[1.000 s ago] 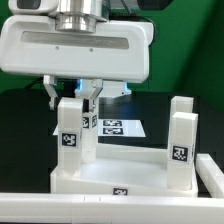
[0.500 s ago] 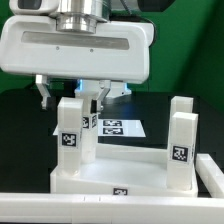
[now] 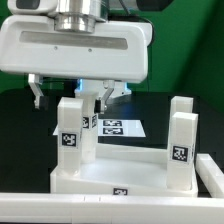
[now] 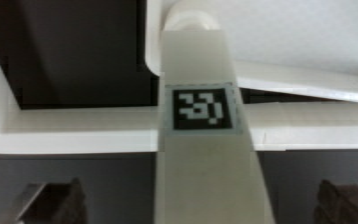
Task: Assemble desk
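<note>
Exterior view, from its left: gripper (image 3: 70,97) hangs under the big white robot head (image 3: 75,50), fingers spread wide apart, nothing between them touching. One fingertip (image 3: 37,98) sits out to the exterior view's left of the near leg, the other (image 3: 104,97) just past the leg's other side. Both are clear of it.

That leg (image 3: 70,132) stands upright at the tabletop's left corner in the exterior view, tag facing the camera. A second leg (image 3: 88,123) stands right behind it, mostly hidden, two tags showing.

Tabletop (image 3: 120,175) lies flat on the black table (image 3: 25,130), raised rim along the front edge with a small tag at the middle of it. Flat white marker board (image 3: 120,128) lies on the table behind the tabletop, between the legs as seen from this camera.

Third leg (image 3: 180,138) stands upright at the corner on the exterior view's right, tag on its front face. Well apart from the gripper.

Wrist view: leg (image 4: 206,110) runs straight down the middle of the frame, tag centred on it, tabletop rim (image 4: 51,125) crossing behind. Dark fingers (image 4: 48,200) show at each side of the leg with a clear gap to it, so not clamped.
</note>
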Robot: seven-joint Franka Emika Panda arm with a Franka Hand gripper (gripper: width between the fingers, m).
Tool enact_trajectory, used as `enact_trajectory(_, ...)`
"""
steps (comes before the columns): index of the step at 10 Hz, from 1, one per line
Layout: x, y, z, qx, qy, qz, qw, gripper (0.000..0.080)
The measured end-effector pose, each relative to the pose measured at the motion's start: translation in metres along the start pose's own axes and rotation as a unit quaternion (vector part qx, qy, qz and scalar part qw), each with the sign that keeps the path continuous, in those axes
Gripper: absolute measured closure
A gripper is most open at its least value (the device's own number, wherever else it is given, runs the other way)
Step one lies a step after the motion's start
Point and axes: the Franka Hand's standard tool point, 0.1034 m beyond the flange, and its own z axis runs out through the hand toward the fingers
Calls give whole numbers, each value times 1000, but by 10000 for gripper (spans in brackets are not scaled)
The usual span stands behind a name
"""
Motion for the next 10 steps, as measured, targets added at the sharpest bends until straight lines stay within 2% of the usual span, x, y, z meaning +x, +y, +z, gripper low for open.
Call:
enact_trajectory(3,8,1,-18,12,-11,5,1000,150)
enact_trajectory(6,3,1,-13,15,-29,6,999,150)
enact_trajectory(7,0,3,-4,19,-66,5,998,150)
enact_trajectory(10,-2,1,7,33,-177,1,984,150)
